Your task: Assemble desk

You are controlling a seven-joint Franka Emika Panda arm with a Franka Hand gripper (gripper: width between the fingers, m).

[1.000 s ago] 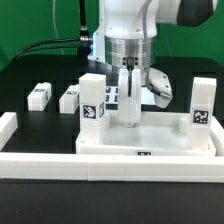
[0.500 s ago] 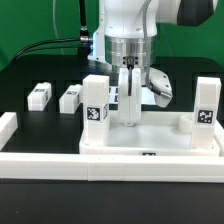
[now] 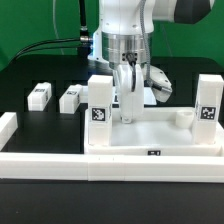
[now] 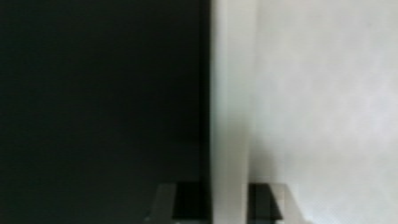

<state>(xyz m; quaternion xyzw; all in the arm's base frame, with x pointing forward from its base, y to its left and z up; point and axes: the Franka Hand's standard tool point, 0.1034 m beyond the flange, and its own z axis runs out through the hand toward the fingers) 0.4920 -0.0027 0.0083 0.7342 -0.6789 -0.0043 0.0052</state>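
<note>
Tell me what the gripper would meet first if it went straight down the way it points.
The tray. The gripper points straight down with its fingers apparently straddling the back rim, so the tray itself comes first; depth is unclear.

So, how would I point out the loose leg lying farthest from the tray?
Find the white tray under the arm. Toward the exterior view's left, two short white legs lie on the black table. It is the outer leg, farther from the tray than its neighbour.

Gripper [image 3: 128, 118] pinching the white tray's [image 3: 120, 150] far rim, tagged leg [image 3: 100, 102] standing at its corner on the exterior view's left, second tagged leg [image 3: 208, 102] standing on the exterior view's right, two loose legs [image 3: 40, 95] lying on the black table [image 3: 30, 125].
</note>
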